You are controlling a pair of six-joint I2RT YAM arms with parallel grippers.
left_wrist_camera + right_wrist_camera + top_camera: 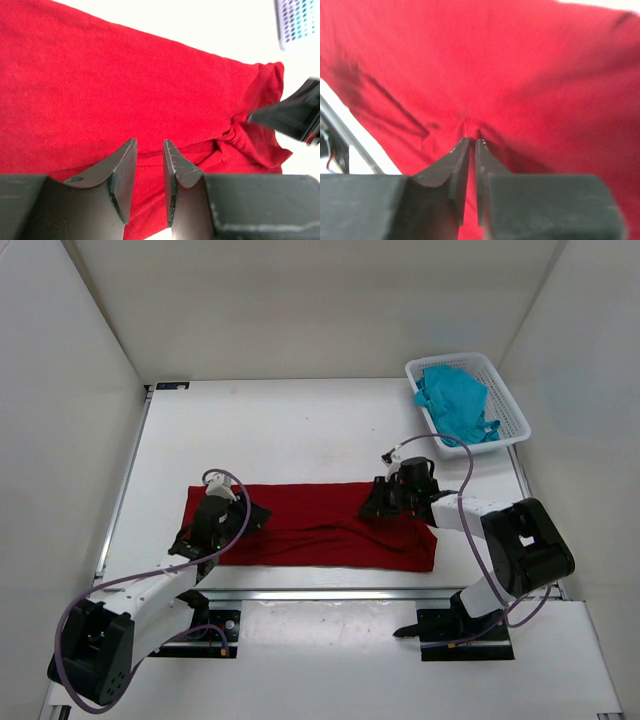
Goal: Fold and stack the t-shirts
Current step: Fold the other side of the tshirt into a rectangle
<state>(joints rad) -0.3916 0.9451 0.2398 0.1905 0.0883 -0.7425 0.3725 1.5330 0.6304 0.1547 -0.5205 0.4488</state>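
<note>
Progress, we judge, is early: right claw (470, 140) pinches the dark red cloth t-shirt (310, 525), left claw (150, 142) apart, crumpled teal-blue cloth t-shirt (455, 400) untouched.

On the bench (300, 430) the first t-shirt (320, 530) lies flat across the near middle, its length running from left to right. The left fingers (122, 175) stand over its left end, and the right fingers (460, 175) meet it near its right end. Well apart, at the far right corner of the bench, stands the basket (508, 408), and the second t-shirt (455, 400) lies inside it.
</note>
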